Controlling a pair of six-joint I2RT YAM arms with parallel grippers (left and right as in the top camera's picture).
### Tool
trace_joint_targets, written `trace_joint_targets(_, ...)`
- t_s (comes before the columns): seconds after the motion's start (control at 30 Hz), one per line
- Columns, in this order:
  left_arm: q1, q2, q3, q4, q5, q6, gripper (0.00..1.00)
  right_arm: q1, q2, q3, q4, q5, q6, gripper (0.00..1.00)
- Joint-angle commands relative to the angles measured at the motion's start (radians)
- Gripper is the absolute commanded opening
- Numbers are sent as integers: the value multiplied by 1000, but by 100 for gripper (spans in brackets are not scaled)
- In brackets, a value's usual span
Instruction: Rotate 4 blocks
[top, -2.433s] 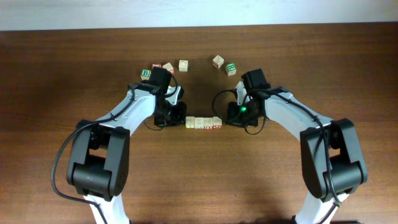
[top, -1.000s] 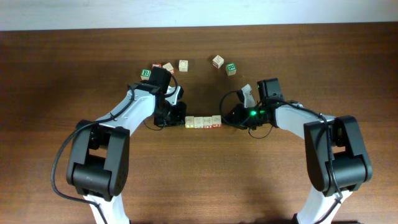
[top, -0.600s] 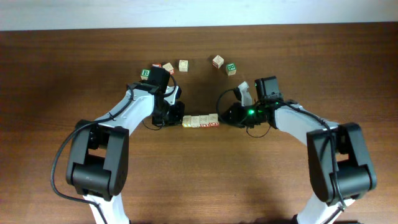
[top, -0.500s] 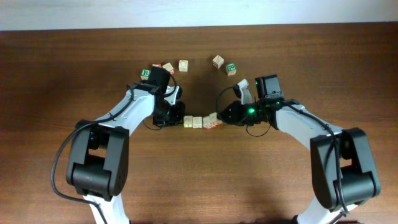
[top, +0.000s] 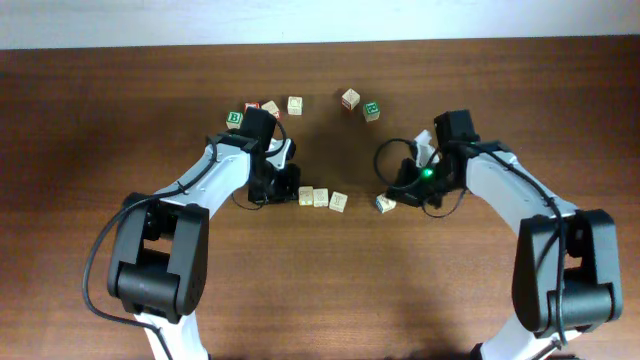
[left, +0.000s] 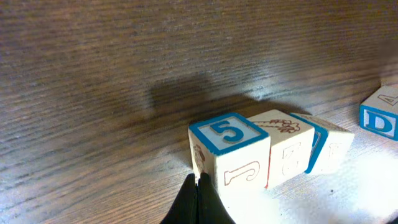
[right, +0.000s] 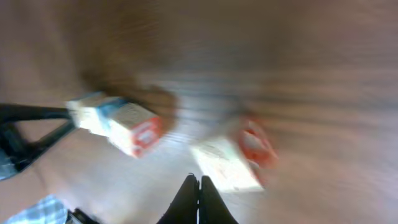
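My overhead feed: a dark brown, streaky-grained table under pale natural-wood cubes. The 5 block wears a blue frame and blue numeral on top, and a reddish-brown outlined J on its side. The second block, touching its right, shows a brown line drawing and a thin red edge; the third block, next along, has a blue border. The D block, farther right of the 5 block, carries a blue-framed blue letter. Beyond the 5 block sit the green B cube and the green cube. The left arm and right arm are white with black joints; a green light glows on the right arm
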Motion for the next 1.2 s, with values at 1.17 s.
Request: trace_joint_targets(1.17,-2,7,-5,2,10,-5,0,247,85,16,180,161,68,4)
